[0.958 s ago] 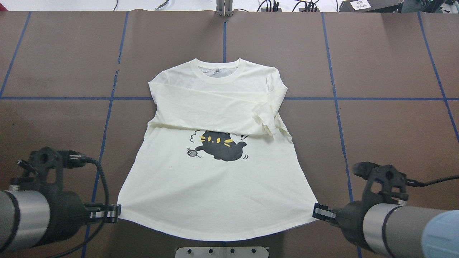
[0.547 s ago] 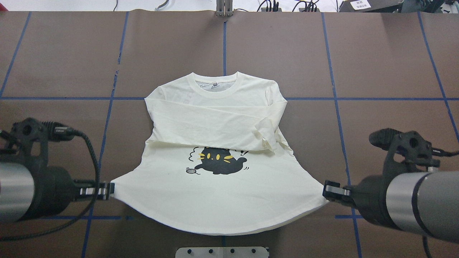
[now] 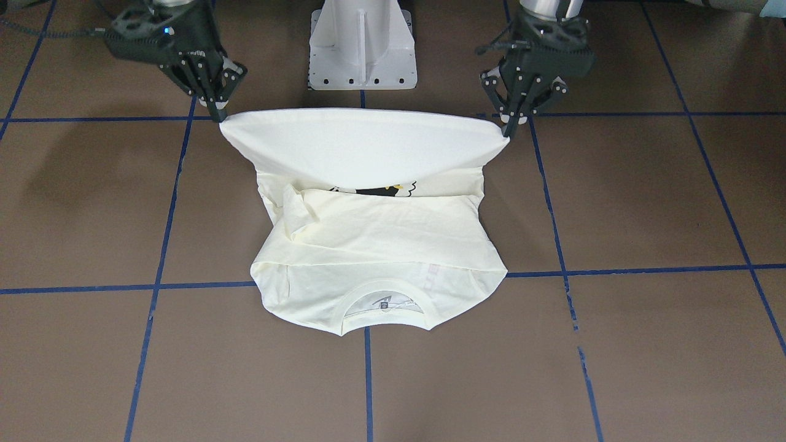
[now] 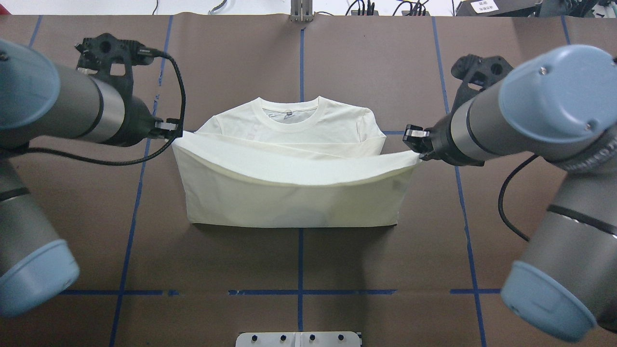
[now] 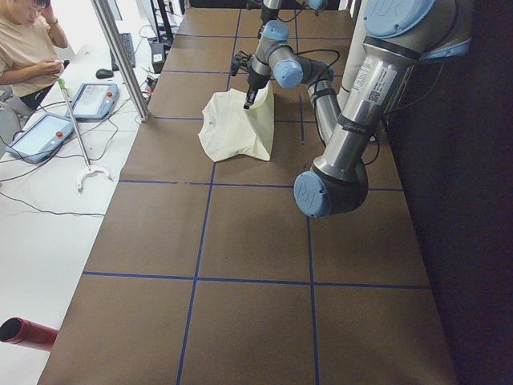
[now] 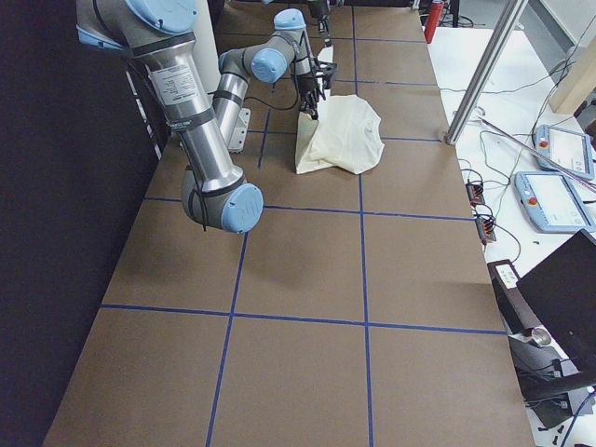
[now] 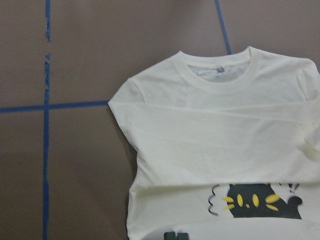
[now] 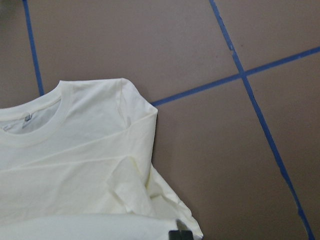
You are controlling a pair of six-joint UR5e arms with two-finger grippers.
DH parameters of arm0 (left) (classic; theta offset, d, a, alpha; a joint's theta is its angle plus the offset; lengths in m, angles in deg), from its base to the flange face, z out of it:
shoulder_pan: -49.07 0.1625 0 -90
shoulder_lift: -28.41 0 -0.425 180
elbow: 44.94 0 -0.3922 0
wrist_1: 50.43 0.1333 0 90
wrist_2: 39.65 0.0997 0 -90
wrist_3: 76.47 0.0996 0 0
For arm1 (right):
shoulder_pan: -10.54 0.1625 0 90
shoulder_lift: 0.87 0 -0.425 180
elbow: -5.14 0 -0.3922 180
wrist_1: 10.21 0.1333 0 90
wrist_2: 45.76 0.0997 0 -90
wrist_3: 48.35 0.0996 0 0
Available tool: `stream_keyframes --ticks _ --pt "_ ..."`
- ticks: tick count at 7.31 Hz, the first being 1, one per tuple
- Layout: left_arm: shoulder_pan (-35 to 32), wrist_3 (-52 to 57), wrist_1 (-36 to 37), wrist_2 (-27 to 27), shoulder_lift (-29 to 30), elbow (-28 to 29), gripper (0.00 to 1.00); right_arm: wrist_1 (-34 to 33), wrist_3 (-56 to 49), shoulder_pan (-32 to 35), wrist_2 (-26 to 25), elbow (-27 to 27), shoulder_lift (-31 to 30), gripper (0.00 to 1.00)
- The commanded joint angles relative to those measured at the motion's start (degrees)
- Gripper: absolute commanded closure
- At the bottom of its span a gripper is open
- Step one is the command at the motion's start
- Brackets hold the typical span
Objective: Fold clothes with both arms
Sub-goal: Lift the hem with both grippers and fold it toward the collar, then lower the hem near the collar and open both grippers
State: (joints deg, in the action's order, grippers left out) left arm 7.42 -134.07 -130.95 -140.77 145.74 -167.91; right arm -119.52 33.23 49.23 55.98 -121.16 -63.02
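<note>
Cream cotton hangs as a taut sheet between my two arms in the front-facing view. The T-shirt (image 3: 381,245) lies with its neck end flat on the brown table (image 3: 645,202), and its hem (image 3: 362,123) is raised near the white pedestal (image 3: 362,43). The left gripper (image 3: 507,127) pinches one hem corner and the right gripper (image 3: 219,115) the other, jaws pressed onto the fabric. From overhead, the raised hem sags a little in the middle and hangs over the chest, short of the collar (image 4: 290,117). I judge the fold about halfway over, so I want both wrists travelling forward at one pace and height, with the edge tight enough not to droop but not so tight that it drags the resting half along the table. The two side views show the lifted panel leaning toward the neck, but they are too small to judge either grip. My left wrist camera looks down on the cat print (image 7: 255,201), not yet covered. The right wrist camera shows a rumpled sleeve cuff (image 8: 125,185) near that side seam, which I reckon could bunch under the fold. So I should lower the hem gently and level, landing it just beneath the collar before letting go.
</note>
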Motion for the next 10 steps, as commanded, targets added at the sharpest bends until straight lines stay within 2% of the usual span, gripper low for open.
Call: stream_keyframes --ticks 1,4,5,7,8,9,10 --pt "-2.7 1.9 -9.9 0.2 2.4 13.7 1.0 13.8 -1.7 3.8 0.1 16.2 3.0 1.0" --pt "-2.5 1.9 -28.9 0.8 5.9 36.1 1.0 27.8 -1.7 4.3 -0.3 36.1 8.0 1.0" --pt "-2.2 2.0 -31.4 2.8 6.5 39.9 1.0 31.7 -1.7 4.2 -0.6 40.0 8.4 1.0" --pt "-0.5 1.8 -32.3 2.9 6.2 40.7 1.0 32.4 -1.7 3.0 -1.9 42.3 8.3 1.0" --pt "-0.5 1.9 -32.3 2.9 6.3 40.5 0.87 32.4 -1.7 2.6 -2.1 42.3 8.2 0.61" --pt "-0.4 2.2 -32.9 2.9 6.3 40.3 0.01 32.5 -1.9 1.6 -4.4 42.2 8.3 0.01" --pt "-0.5 2.3 -34.1 2.3 5.6 38.1 0.0 32.5 -2.6 1.7 -4.4 40.5 8.1 0.0"
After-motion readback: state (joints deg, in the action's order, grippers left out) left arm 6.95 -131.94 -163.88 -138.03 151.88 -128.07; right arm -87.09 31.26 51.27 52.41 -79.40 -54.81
